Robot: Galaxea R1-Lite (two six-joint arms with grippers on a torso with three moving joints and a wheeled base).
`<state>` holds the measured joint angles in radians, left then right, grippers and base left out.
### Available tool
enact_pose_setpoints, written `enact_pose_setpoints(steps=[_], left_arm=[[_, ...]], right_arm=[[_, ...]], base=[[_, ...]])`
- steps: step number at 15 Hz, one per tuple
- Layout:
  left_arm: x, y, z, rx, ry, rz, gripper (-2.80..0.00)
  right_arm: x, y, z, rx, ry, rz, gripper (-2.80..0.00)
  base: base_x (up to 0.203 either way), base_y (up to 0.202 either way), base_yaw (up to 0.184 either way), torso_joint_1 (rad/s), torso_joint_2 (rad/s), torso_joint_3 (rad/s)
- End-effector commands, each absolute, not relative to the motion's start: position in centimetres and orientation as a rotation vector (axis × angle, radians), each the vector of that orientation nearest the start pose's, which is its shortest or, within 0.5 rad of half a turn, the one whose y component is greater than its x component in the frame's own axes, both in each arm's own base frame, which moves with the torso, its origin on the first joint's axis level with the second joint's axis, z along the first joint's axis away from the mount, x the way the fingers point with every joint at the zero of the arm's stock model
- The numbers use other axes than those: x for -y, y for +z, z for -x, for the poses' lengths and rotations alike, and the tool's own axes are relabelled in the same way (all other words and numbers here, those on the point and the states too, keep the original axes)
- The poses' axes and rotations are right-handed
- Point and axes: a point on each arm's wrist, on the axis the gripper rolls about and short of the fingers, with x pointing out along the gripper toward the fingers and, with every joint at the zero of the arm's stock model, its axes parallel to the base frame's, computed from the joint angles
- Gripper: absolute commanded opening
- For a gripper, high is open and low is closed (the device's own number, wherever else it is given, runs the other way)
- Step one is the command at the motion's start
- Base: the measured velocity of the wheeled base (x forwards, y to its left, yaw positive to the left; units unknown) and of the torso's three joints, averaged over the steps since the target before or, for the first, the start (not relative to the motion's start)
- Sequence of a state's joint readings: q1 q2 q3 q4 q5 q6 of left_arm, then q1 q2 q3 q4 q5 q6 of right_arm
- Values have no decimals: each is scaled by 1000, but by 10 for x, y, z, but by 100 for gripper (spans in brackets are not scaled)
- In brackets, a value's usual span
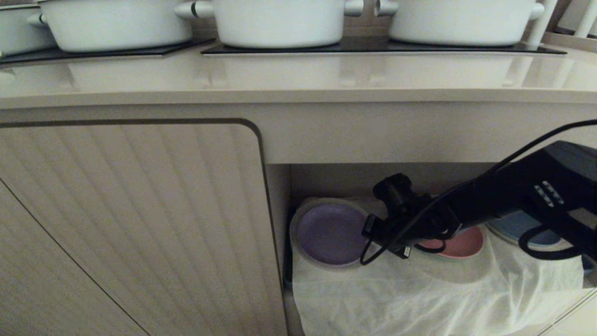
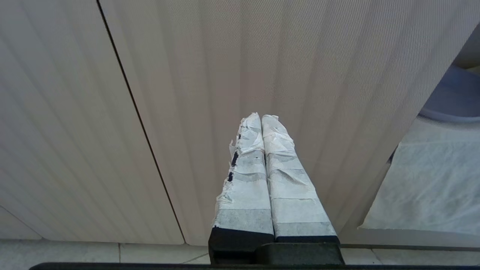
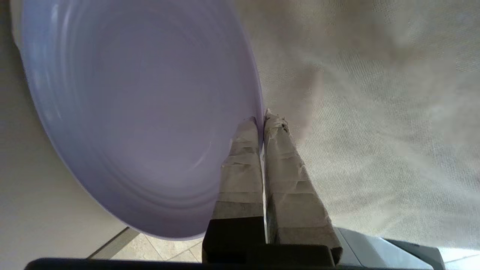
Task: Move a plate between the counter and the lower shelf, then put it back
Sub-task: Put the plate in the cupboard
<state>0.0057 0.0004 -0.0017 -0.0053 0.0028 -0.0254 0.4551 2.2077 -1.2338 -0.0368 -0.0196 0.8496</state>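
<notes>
The lower shelf (image 1: 466, 179) holds three plates on a white sheet (image 1: 419, 294): the plate (image 1: 326, 233), lavender, at 9 o'clock; a pink plate (image 1: 464, 245) at centre; a blue plate (image 1: 517, 226) at 3 o'clock. The right end effector (image 3: 261, 118) is clamped on the lavender plate's rim. The left end effector (image 2: 261, 118) is closed, empty, facing the cabinet door (image 2: 225, 56). The bench (image 1: 298, 77) carries white pots (image 1: 280, 21).

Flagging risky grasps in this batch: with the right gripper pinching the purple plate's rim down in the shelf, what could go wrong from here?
1. The right gripper is shut on only the rim of the plate; such a thin edge pinch might let it tilt or slip.
2. The white sheet lies under it and could snag or drag along.
3. The pink plate sits close beside the arm and might get nudged.
</notes>
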Motion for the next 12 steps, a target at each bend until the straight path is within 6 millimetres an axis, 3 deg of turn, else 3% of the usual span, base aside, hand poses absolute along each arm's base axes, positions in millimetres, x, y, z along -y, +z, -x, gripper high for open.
enact_pose_setpoints(steps=[1,4,5,12], left_arm=[[0,77,23,6,9,26,-280],[0,77,23,6,9,26,-280],[0,77,23,6,9,26,-280],[0,77,23,6,9,26,-280]], right_arm=[[-176,55,-361,-1013,-13,-560,-280],[-176,54,-361,-1016,-14,-559,-280],[-177,54,-361,-1013,-13,-560,0],[-175,62,-355,-1008,-7,-561,0]], base=[[0,0,0,0,0,0],[0,0,0,0,0,0],[0,0,0,0,0,0],[0,0,0,0,0,0]])
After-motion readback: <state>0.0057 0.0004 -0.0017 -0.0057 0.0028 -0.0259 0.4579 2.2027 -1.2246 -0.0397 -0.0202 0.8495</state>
